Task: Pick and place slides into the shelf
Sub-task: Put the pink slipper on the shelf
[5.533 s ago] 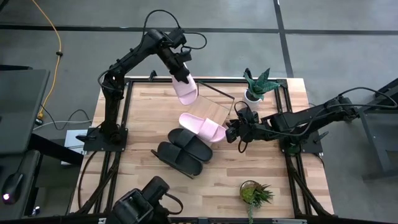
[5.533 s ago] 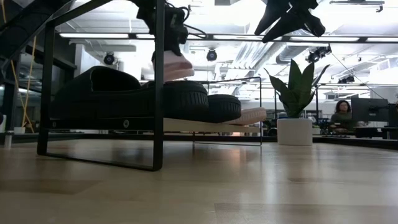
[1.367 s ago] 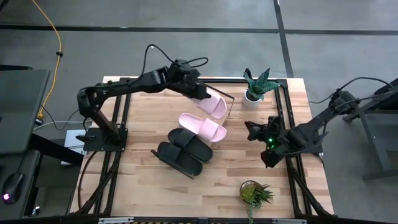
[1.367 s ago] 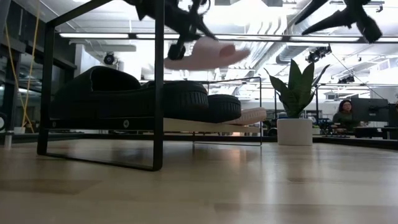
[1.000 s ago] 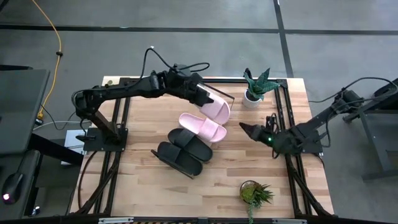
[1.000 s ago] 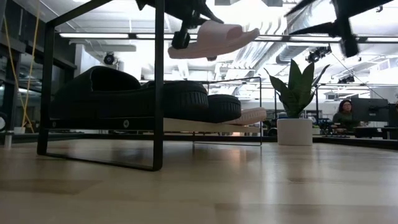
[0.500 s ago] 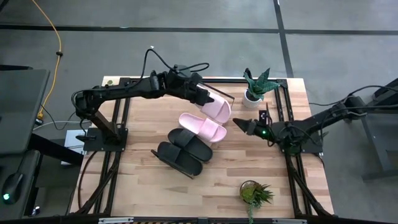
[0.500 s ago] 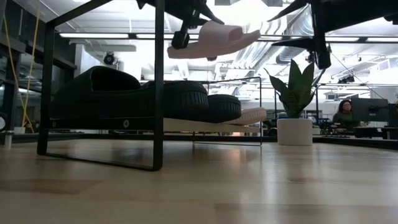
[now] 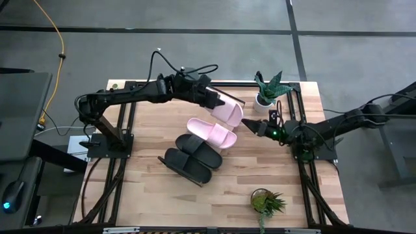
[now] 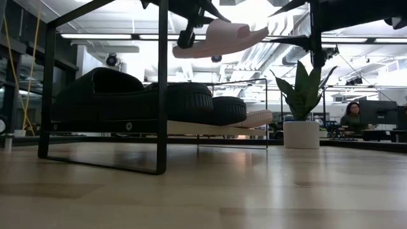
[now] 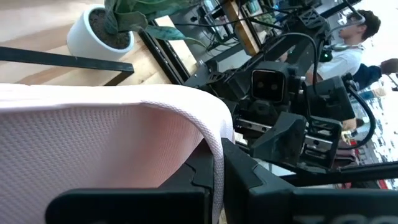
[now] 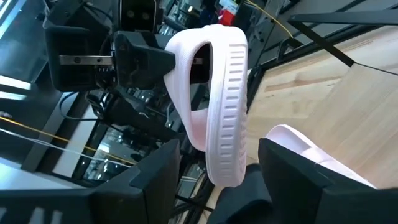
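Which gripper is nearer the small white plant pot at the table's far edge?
Right. The right gripper hangs open just in front of the white pot; the left gripper, holding a pale pink slide, is farther off.

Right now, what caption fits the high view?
Left end effector holds a pink slide aloft; open right end effector reaches toward it.

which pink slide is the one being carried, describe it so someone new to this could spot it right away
Start at the wooden table and find the low shelf near its far edge, beside the white-potted plant. Above that shelf, the left gripper holds a pink slide in the air, with the open right gripper at its toe. The other pink slide lies flat beside two black slides.
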Action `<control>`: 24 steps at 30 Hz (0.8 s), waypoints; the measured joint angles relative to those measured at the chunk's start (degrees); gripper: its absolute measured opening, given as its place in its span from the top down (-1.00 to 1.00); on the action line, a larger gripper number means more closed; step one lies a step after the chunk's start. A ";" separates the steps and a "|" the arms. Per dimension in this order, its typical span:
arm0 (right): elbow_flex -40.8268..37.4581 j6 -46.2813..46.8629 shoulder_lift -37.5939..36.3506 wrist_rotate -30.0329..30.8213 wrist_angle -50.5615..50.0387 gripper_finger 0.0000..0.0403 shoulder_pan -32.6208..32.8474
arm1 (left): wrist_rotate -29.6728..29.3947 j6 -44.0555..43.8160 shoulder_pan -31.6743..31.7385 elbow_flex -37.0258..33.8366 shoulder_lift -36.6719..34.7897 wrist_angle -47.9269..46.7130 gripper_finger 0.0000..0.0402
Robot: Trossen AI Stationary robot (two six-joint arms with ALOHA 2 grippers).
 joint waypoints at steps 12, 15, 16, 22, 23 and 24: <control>0.00 0.53 1.03 -4.22 -0.37 -0.04 -2.54 | -0.52 -0.22 0.00 0.00 0.02 -0.04 1.00; 0.00 1.63 3.46 -5.45 1.31 -0.04 -3.10 | -0.52 -0.24 0.00 0.00 0.02 -0.07 1.00; 0.00 1.58 4.47 -5.50 2.57 -0.03 -3.13 | -0.52 -0.24 0.00 0.00 0.02 -0.11 1.00; 0.00 0.69 9.05 -3.94 8.92 -0.03 -3.17 | -0.52 -0.24 0.00 0.00 0.02 -0.42 1.00; 0.00 0.69 9.53 -3.95 9.31 -0.03 -3.17 | -0.52 -0.22 0.00 0.00 0.02 -0.42 1.00; 0.00 0.70 9.89 -3.95 9.71 -0.03 -3.17 | -0.52 -0.22 0.00 0.00 0.02 -0.42 1.00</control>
